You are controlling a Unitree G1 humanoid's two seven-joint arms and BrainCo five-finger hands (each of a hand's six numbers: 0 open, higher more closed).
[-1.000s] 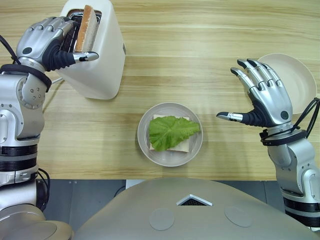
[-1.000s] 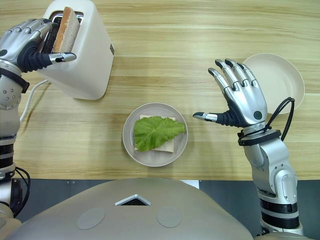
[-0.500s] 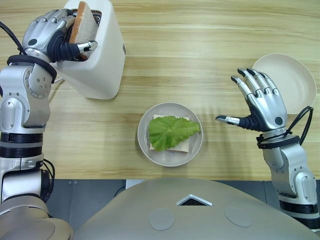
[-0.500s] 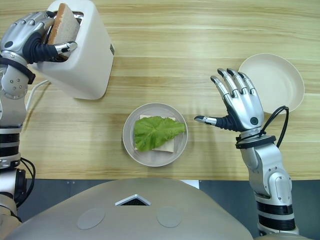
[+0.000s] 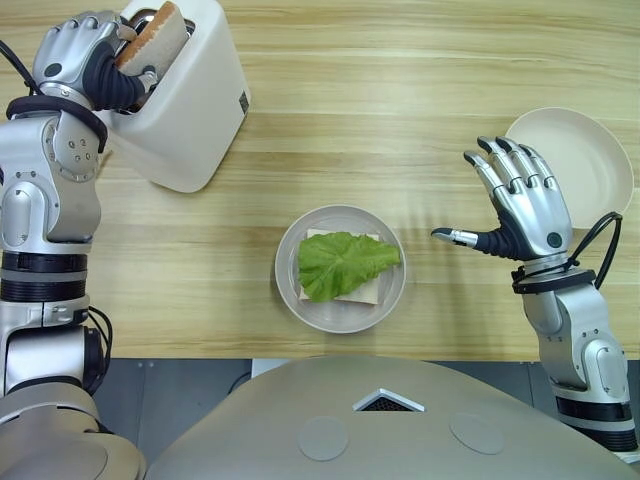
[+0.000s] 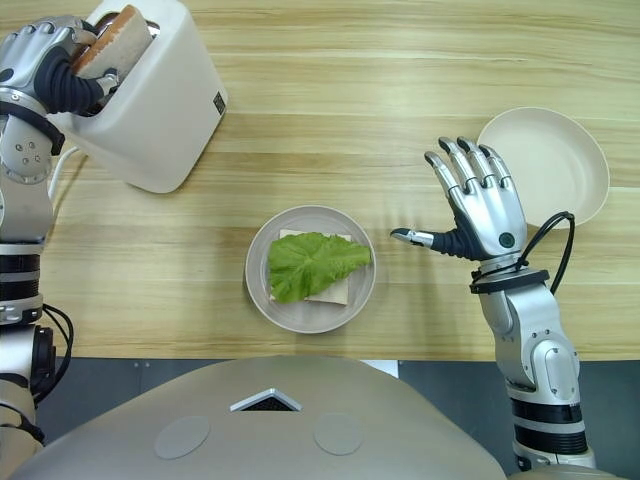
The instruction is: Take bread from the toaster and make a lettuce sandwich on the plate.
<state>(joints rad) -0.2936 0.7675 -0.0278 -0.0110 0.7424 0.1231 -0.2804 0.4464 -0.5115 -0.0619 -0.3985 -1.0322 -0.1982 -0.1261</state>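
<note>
Your left hand [image 5: 80,65] grips the bread [image 5: 155,35] at the toaster [image 5: 195,110]. Your right hand [image 5: 530,205] hovers, fingers spread, above the wooden table [image 5: 400,100].

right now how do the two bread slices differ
The toaster slice is gripped by the left hand, tilted at the toaster top; the plate slice lies flat on the plate. The toaster slice is bare; the plate slice is mostly covered by the lettuce leaf. Both are bread.

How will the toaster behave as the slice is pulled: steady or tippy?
Probably tippy: the toaster is tall and narrow, and the left robot hand grips the bread at its top. It likely slides easily too; the right robot hand is open, well away.
</note>
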